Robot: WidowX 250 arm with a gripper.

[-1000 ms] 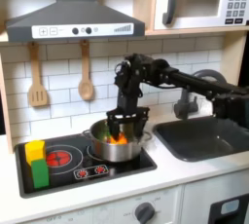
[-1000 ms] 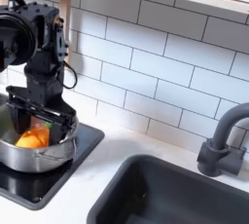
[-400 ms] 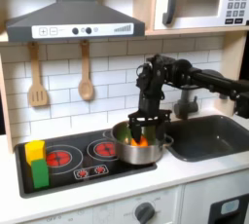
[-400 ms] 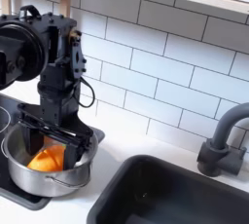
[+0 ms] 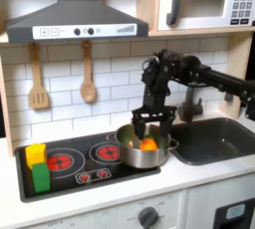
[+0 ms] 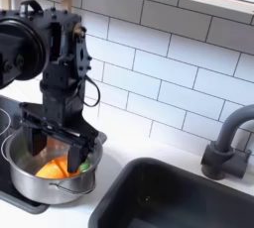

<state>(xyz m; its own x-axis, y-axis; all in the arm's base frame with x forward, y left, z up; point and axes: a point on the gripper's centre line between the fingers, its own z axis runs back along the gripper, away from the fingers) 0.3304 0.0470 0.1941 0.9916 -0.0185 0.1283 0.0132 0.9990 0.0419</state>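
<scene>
first exterior view: tool (image 5: 150,125) spread wide, fingers just below pot (image 5: 140,146) rim; pot sits at right edge of stove (image 5: 70,163), orange food (image 5: 148,144) inside | second exterior view: tool (image 6: 58,141) spread over pot (image 6: 45,168); sink (image 6: 184,197) at right

We record a white subway-tile wall (image 5: 110,79) behind the counter, also seen in the second exterior view. Above it hangs a grey range hood (image 5: 75,19) with knobs, and a microwave (image 5: 209,2) set into pale wood cabinetry at the first exterior view's right. Two wooden utensils, a slotted spatula (image 5: 38,79) and a spoon (image 5: 88,74), hang on the tiles. Below we list a white countertop (image 5: 110,195), a black hob (image 5: 70,165) with red rings, a dark sink basin (image 6: 189,197) and a dark faucet (image 6: 226,143). Lighting is even and soft.
</scene>
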